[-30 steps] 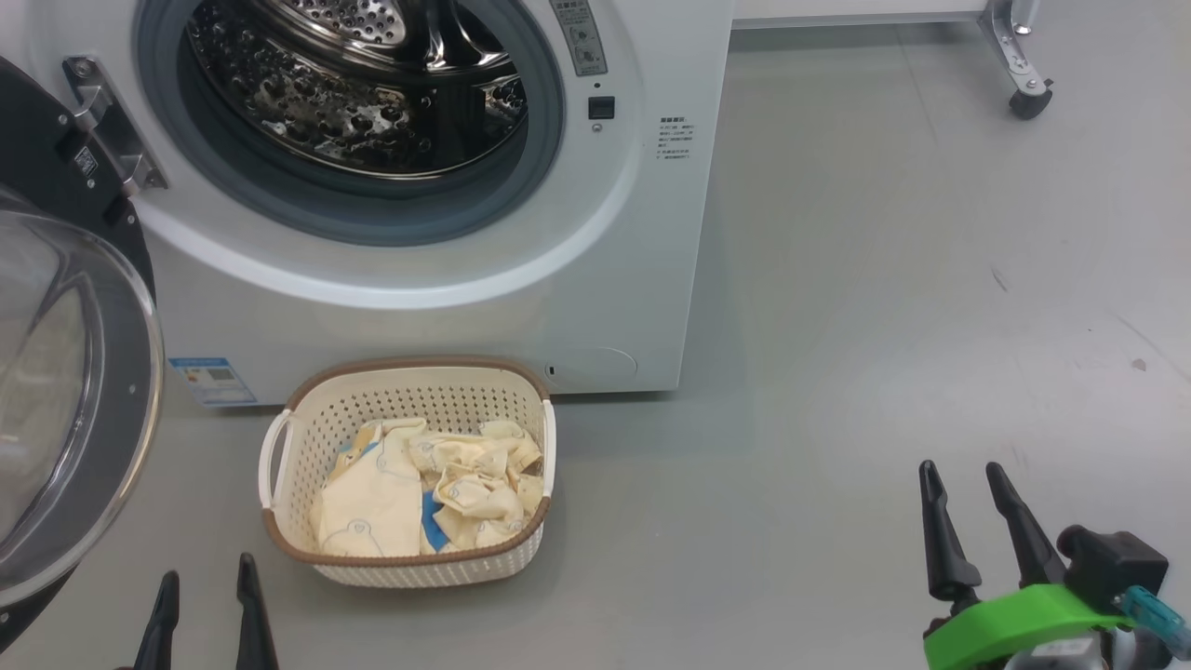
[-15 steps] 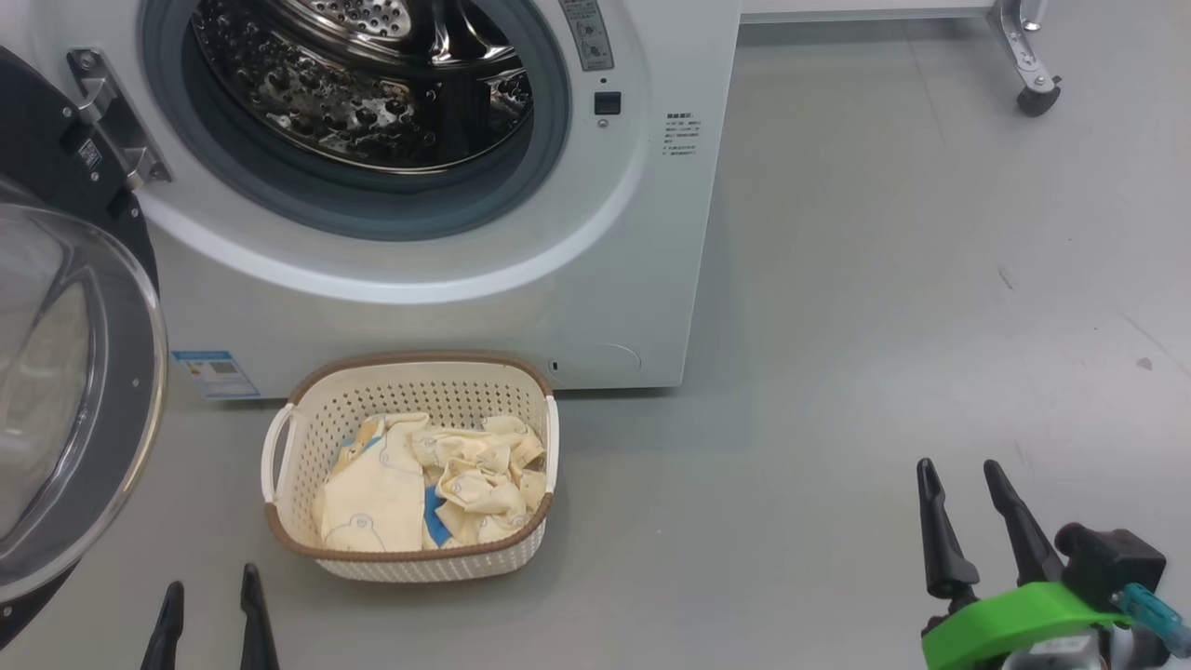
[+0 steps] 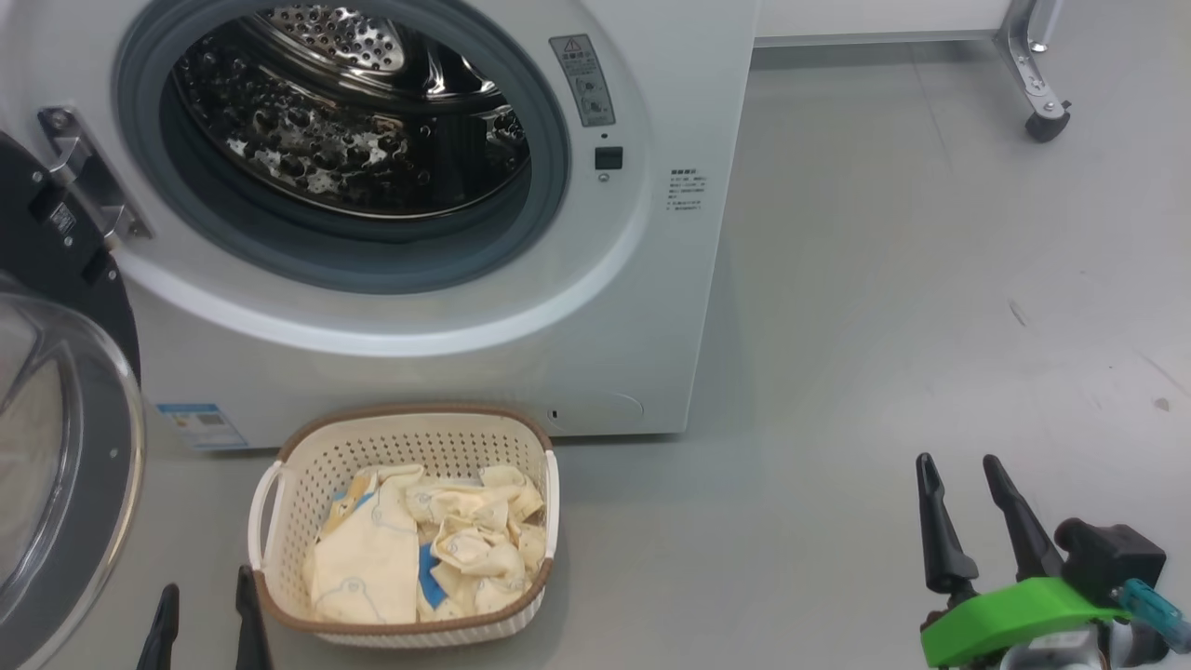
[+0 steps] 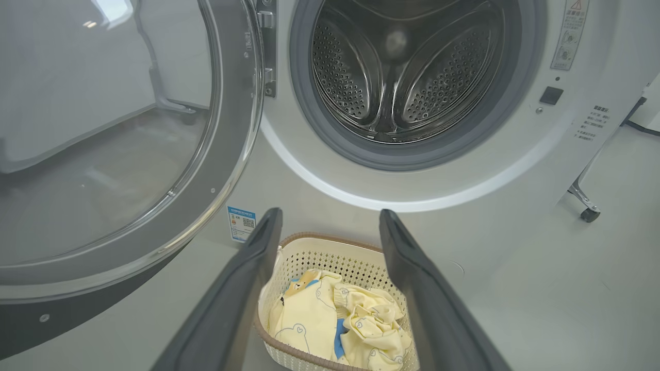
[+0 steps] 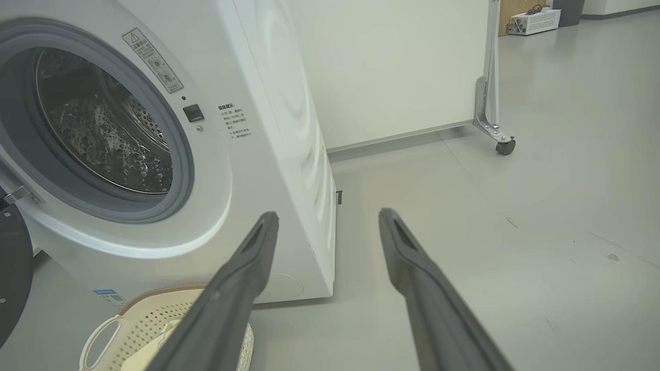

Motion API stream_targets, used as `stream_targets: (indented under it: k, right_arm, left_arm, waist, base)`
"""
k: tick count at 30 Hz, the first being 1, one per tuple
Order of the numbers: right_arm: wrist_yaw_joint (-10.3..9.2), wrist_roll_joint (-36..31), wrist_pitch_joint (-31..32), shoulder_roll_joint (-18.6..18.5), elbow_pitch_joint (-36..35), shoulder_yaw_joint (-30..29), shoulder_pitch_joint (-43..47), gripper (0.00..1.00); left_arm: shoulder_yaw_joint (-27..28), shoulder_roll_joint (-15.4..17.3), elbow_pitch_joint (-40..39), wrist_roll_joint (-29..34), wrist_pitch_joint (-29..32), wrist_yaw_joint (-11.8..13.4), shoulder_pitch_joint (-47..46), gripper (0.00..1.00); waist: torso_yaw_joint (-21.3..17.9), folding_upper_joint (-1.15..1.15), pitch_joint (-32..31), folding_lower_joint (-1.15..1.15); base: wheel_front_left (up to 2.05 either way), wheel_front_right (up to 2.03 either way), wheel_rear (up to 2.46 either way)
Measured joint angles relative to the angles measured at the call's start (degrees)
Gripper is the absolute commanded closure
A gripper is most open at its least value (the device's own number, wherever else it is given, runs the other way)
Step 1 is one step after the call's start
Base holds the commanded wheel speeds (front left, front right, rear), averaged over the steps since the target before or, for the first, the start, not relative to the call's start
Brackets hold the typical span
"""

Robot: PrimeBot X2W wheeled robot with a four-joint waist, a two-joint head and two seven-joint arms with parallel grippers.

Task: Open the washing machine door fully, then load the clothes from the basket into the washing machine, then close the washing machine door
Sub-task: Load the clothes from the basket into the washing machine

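Note:
The washing machine (image 3: 651,307) stands with its steel drum (image 3: 354,140) showing and no garment visible in it. Its door (image 3: 65,447) is swung open to the left, glass bulging toward me; the left wrist view has the door (image 4: 129,154) beside the mouth. On the floor in front sits the basket (image 3: 307,447) with the cream-yellow clothes (image 3: 372,568) piled inside. My left gripper (image 3: 207,596) is open, just left of the basket's near corner; its own view has the basket (image 4: 330,239) and clothes (image 4: 319,319) between its fingers. My right gripper (image 3: 958,465) is open over bare floor, far right.
A blue sticker (image 3: 200,423) marks the machine's lower left front. A white panel on a metal leg with a caster (image 3: 1047,126) stands behind on the right, the same caster (image 5: 504,147) in the right wrist view. Grey floor (image 3: 884,326) spreads right of the machine.
The camera has shifted: machine and basket sit lower in the picture and more of the drum shows. Both grippers stay open, holding about the same places in the view.

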Motion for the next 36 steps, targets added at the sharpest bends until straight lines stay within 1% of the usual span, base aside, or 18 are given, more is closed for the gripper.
stream_targets:
  k: [5,10,36]
  right_arm:
    - [0.0,0.0,0.0,0.0,-0.1,0.0,-0.3,0.0]
    - [0.0,0.0,0.0,0.0,-0.1,-0.1,-0.4,0.0]
    - [0.0,0.0,0.0,0.0,-0.1,0.0,-0.4,0.0]
  left_arm:
    - [0.0,0.0,0.0,0.0,0.0,-0.1,-0.1,0.0]
    - [-0.4,0.0,0.0,-0.6,0.0,-0.1,-0.2,0.0]
    - [-1.9,0.0,-0.2,-1.1,0.0,-0.1,-0.1,0.0]
  waist:
    - [0.2,0.0,-0.2,0.0]
    - [0.5,0.0,-0.2,0.01]
    - [0.6,0.0,0.9,0.0]
  base:
    - [1.34,-1.34,0.0]
    - [0.66,-0.66,0.0]
    - [0.01,-0.01,0.0]
